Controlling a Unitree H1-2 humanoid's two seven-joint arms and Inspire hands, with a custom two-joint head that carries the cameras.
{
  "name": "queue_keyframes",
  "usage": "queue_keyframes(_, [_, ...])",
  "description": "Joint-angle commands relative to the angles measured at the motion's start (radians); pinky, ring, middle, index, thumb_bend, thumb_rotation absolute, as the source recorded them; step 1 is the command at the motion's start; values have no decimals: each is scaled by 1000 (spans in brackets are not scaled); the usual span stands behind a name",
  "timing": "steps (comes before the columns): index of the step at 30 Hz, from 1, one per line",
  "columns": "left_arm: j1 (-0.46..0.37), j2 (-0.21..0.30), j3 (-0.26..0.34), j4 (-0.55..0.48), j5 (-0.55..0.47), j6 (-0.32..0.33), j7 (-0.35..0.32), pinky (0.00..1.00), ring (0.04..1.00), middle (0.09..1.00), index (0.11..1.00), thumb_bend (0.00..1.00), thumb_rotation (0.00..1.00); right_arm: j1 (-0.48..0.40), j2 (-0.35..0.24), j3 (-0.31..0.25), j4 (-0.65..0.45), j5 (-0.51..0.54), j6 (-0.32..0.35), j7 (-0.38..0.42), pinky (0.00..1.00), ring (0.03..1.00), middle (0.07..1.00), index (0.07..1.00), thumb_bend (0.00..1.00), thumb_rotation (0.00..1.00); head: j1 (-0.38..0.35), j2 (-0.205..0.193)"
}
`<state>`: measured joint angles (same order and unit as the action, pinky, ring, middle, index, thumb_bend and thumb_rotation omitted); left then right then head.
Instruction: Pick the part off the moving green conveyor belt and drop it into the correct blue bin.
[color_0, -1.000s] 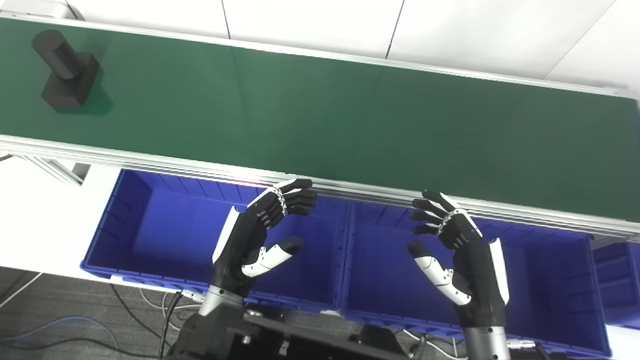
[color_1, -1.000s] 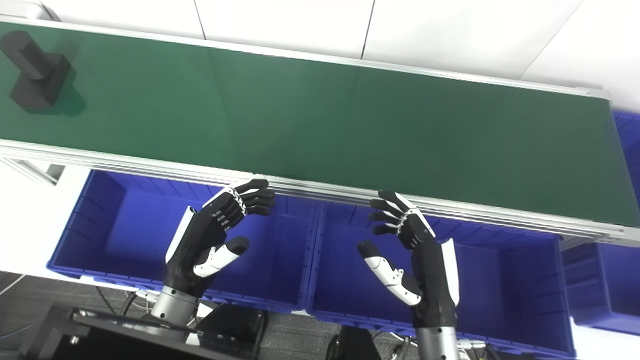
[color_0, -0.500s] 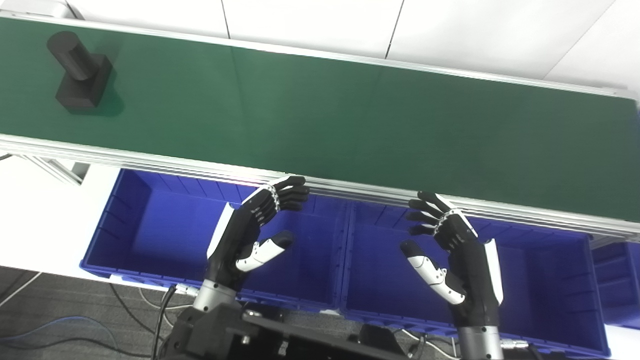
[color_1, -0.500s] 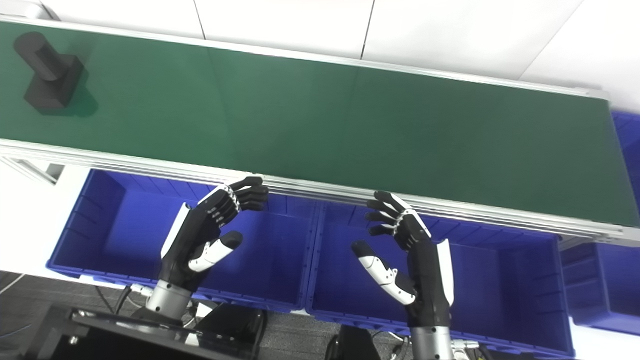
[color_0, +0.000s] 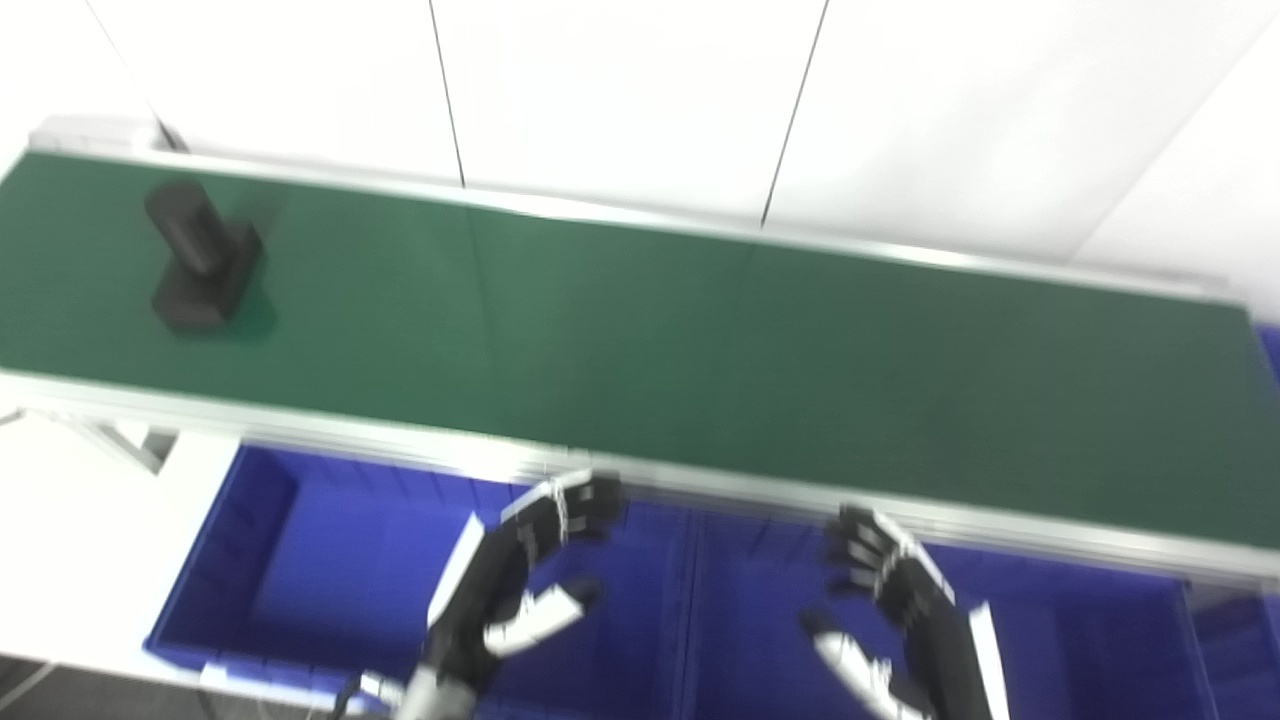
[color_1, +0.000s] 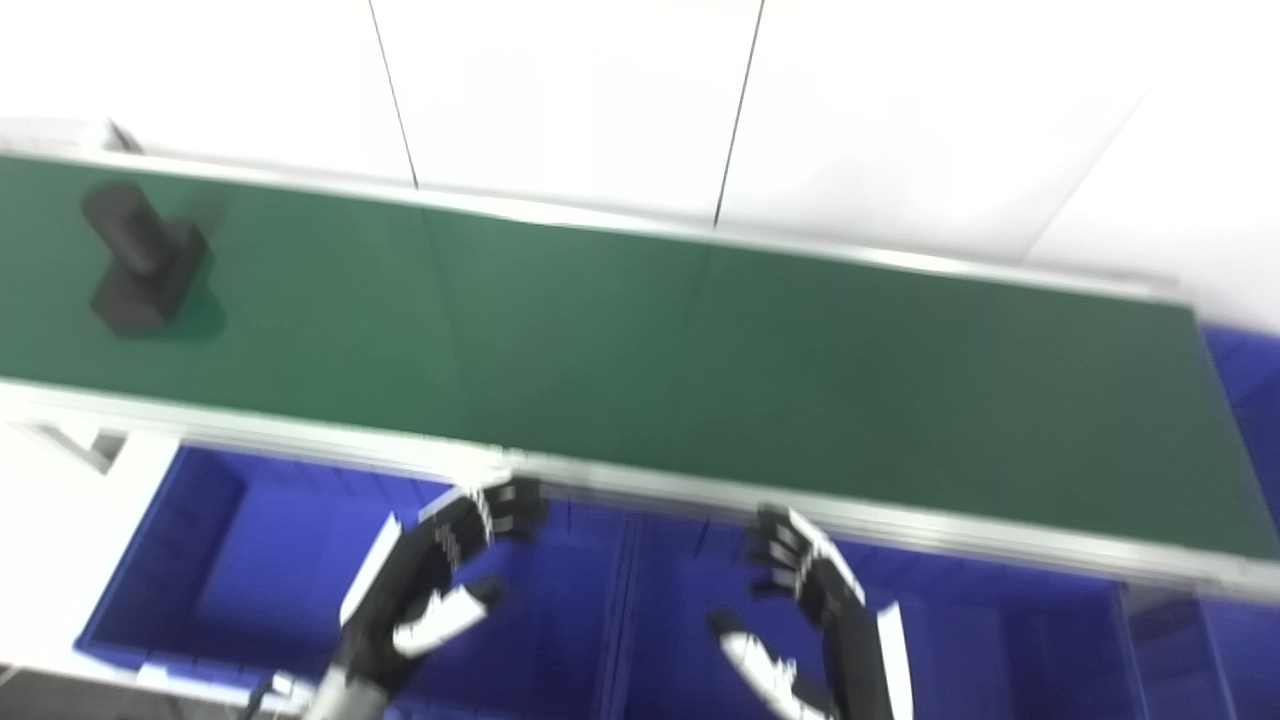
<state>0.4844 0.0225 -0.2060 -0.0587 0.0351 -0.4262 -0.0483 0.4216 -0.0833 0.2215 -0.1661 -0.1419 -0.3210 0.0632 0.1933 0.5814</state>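
A black part (color_0: 200, 258), a cylinder standing on a square base, rides on the green conveyor belt (color_0: 650, 340) at its far left. It also shows in the right eye view (color_1: 140, 270). My left hand (color_0: 520, 590) is open and empty above the left blue bin (color_0: 260, 560), just below the belt's near rail. My right hand (color_0: 900, 620) is open and empty above the middle blue bin (color_0: 1090, 650). Both hands are far to the right of the part. The picture is blurred.
An aluminium rail (color_0: 700, 490) runs along the belt's near edge above the bins. Another blue bin (color_1: 1240, 360) shows at the belt's right end. A white wall is behind the belt.
The camera has tilted up, so the whole scene sits lower in the picture. The part has ridden a little to the right along the belt. Both hands stay open over the bins.
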Motion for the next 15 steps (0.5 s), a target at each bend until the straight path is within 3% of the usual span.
queue_keyframes(1, [-9, -2, -7, -6, 6, -44, 5, 660, 713, 732, 745, 742, 607, -13, 3, -4, -7, 5, -71, -6, 567, 686, 747, 782, 470, 321, 10, -9])
queue_keyframes(3, [-16, -3, -9, 6, 8, -44, 8, 660, 713, 731, 744, 741, 600, -20, 3, -7, 7, 9, -80, -5, 565, 684, 746, 781, 469, 320, 37, -32])
queue_keyframes(15, [-51, -10, -24, 58, 37, -44, 40, 644, 694, 716, 722, 747, 517, -53, -5, -24, 74, 35, -125, 1, 551, 675, 741, 780, 461, 337, 131, -83])
